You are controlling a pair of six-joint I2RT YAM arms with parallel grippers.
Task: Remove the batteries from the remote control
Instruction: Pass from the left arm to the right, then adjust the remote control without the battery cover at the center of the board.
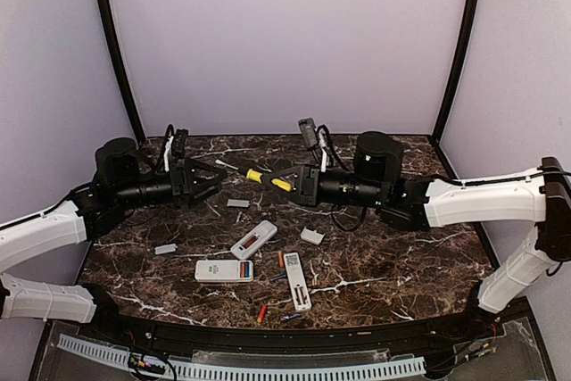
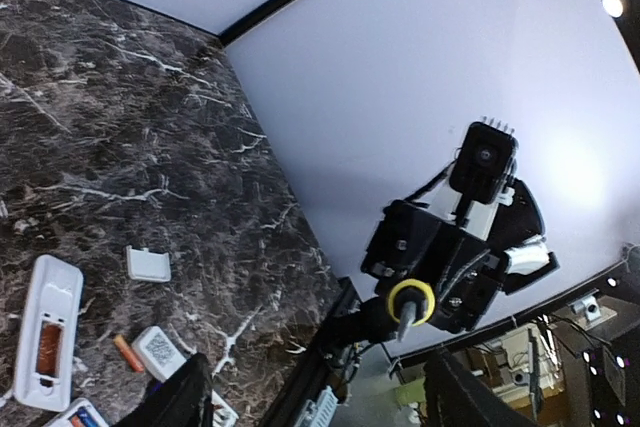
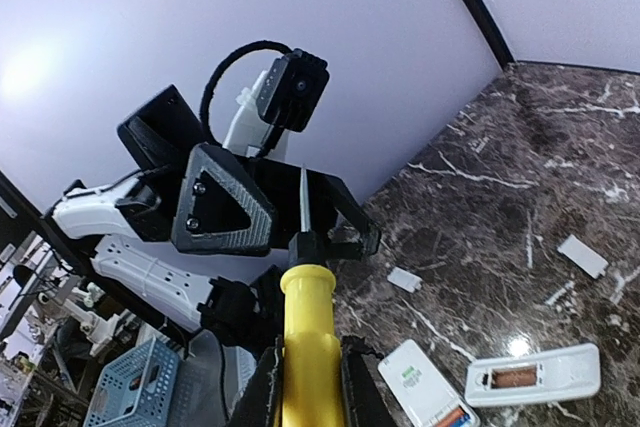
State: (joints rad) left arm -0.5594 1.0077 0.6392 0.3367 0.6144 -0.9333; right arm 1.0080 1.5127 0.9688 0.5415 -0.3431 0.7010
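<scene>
My right gripper (image 1: 285,184) is shut on the yellow-handled screwdriver (image 1: 266,178), held above the table with its tip pointing left at my left gripper (image 1: 218,179), which is open and empty. In the right wrist view the yellow handle (image 3: 310,347) sits between my fingers (image 3: 262,392). In the left wrist view the screwdriver (image 2: 409,303) shows end-on. Three white remotes lie below: one with its bay open (image 1: 254,240), one holding orange and blue batteries (image 1: 224,270), and one narrow (image 1: 297,280). Loose batteries lie near them: orange-red (image 1: 261,312) and blue (image 1: 291,317).
Small white cover plates lie on the dark marble table (image 1: 401,256) at the left (image 1: 166,249), middle back (image 1: 237,203) and beside the remotes (image 1: 311,236). Another orange battery (image 1: 280,259) lies by the narrow remote. A black rail runs along the near edge (image 1: 268,336).
</scene>
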